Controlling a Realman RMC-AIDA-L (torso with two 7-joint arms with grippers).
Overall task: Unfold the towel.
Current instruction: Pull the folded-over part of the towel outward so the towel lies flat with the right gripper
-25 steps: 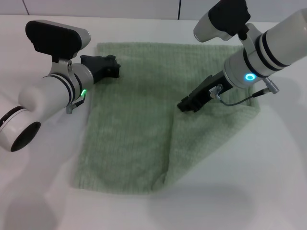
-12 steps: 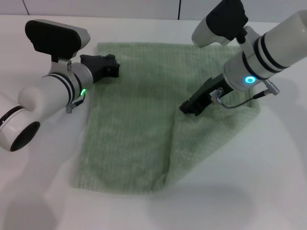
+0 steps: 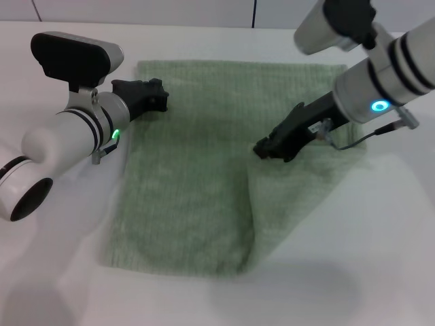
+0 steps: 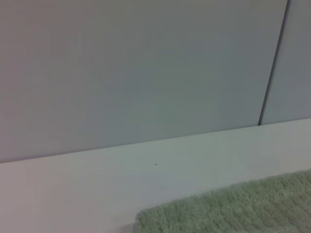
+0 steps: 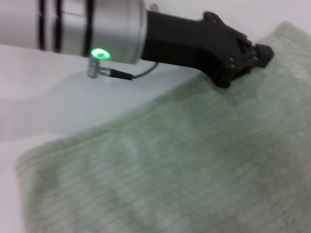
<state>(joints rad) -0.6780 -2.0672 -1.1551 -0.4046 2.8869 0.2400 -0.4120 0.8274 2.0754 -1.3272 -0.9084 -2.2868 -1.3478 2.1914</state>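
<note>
The pale green towel (image 3: 183, 176) lies flat on the white table, with its right part folded over into a flap (image 3: 299, 190). The flap's edge runs from the middle down to the front hem. My right gripper (image 3: 262, 151) is low over the flap's upper inner corner, shut on the cloth there. My left gripper (image 3: 160, 96) rests on the towel near its far left corner. In the right wrist view the left gripper (image 5: 252, 54) has its black fingers together and its tips on the towel (image 5: 170, 170). The left wrist view shows only a strip of towel (image 4: 233, 211).
The white table (image 3: 61, 272) surrounds the towel on all sides. A grey panelled wall (image 4: 146, 63) stands just behind the table's far edge. The right arm's cable (image 3: 343, 144) loops over the flap.
The right arm has swung to the right, and the flap's front corner has slid right with it. The left arm has barely shifted.
</note>
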